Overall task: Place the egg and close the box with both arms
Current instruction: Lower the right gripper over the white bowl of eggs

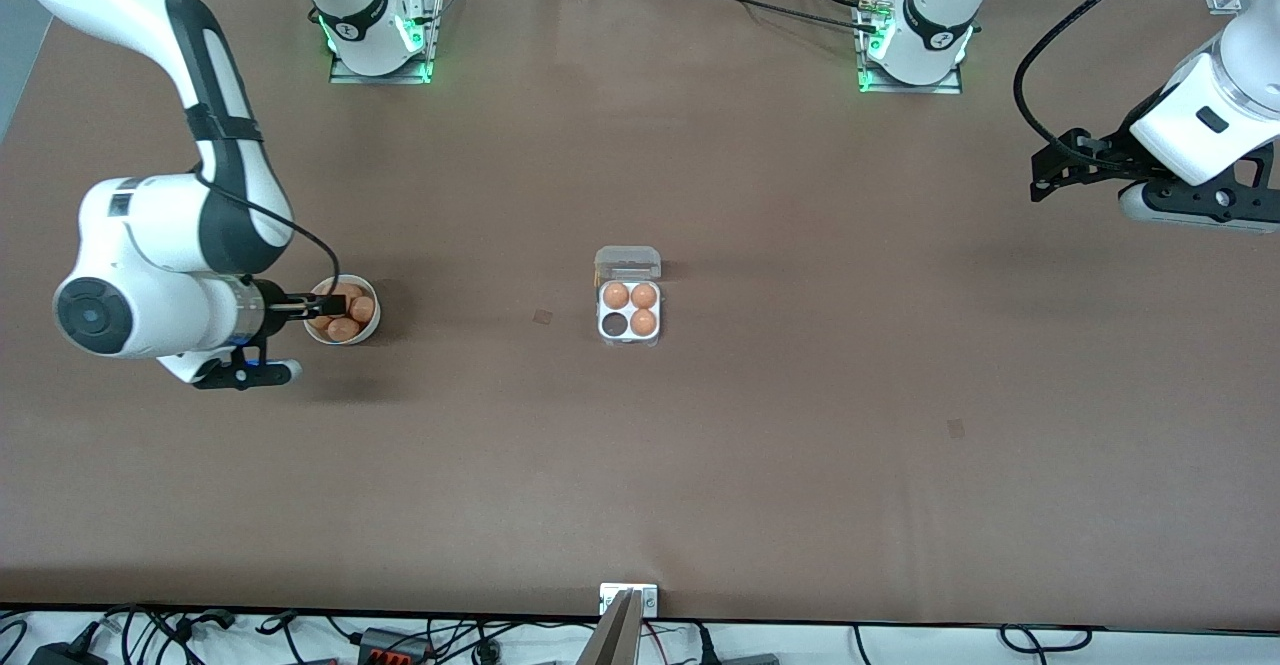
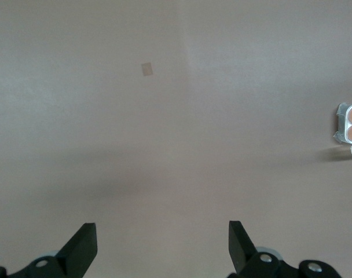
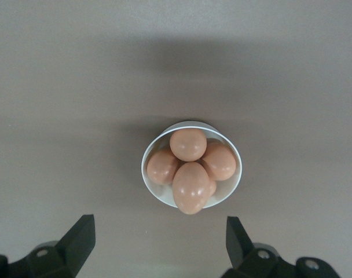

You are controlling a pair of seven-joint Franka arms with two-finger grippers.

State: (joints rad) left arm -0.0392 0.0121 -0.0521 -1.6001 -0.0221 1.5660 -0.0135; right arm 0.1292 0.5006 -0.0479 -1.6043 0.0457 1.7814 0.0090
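The box (image 1: 630, 339) stands mid-table with its clear lid (image 1: 628, 263) open; three cells hold brown eggs and one cell (image 1: 612, 324) is bare. Several brown eggs lie in a round white bowl (image 1: 350, 341) toward the right arm's end; the topmost egg (image 3: 191, 186) leans over the bowl's rim (image 3: 147, 168). My right gripper (image 1: 318, 307) (image 3: 158, 231) hangs over that bowl, open, holding nothing. Open as well, my left gripper (image 1: 1045, 173) (image 2: 162, 234) waits high over bare table at the left arm's end; the box (image 2: 341, 116) shows at its view's edge.
Two small square marks (image 1: 543, 317) (image 1: 956, 428) lie flat on the brown table. A metal bracket (image 1: 628, 600) sits at the table edge nearest the front camera. Both arm bases (image 1: 378, 40) (image 1: 912, 45) stand along the edge farthest from that camera.
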